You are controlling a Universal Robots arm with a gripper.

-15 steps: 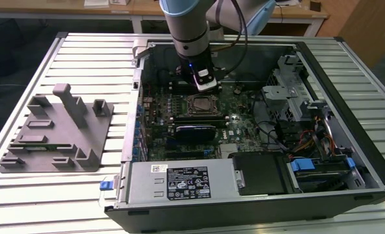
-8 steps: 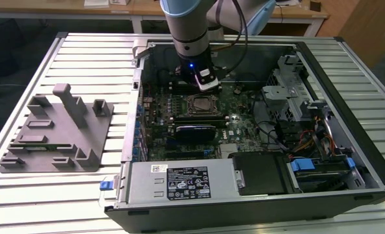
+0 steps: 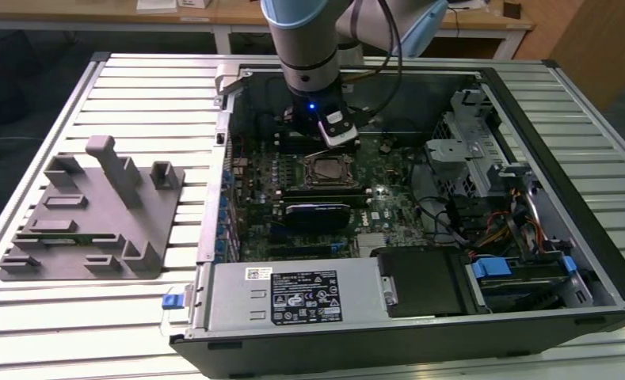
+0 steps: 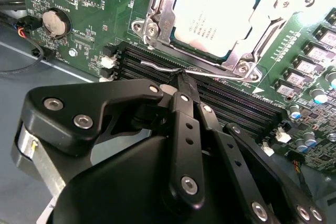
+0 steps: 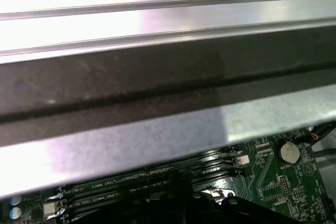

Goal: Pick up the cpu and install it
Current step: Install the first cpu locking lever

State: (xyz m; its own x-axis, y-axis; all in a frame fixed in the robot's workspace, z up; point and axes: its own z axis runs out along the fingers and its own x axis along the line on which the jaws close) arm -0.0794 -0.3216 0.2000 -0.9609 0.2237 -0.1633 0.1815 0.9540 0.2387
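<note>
Cpu (image 4: 215, 17) seated in socket (image 4: 158, 11), just beyond gripper (image 4: 181, 77); gripper pinched shut, tip at socket lever (image 4: 155, 67).

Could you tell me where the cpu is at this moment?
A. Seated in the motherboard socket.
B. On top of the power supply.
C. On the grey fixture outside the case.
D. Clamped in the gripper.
A: in the second wrist view the cpu lies flat inside the socket's metal frame, with the gripper alongside over the memory slots.
</note>
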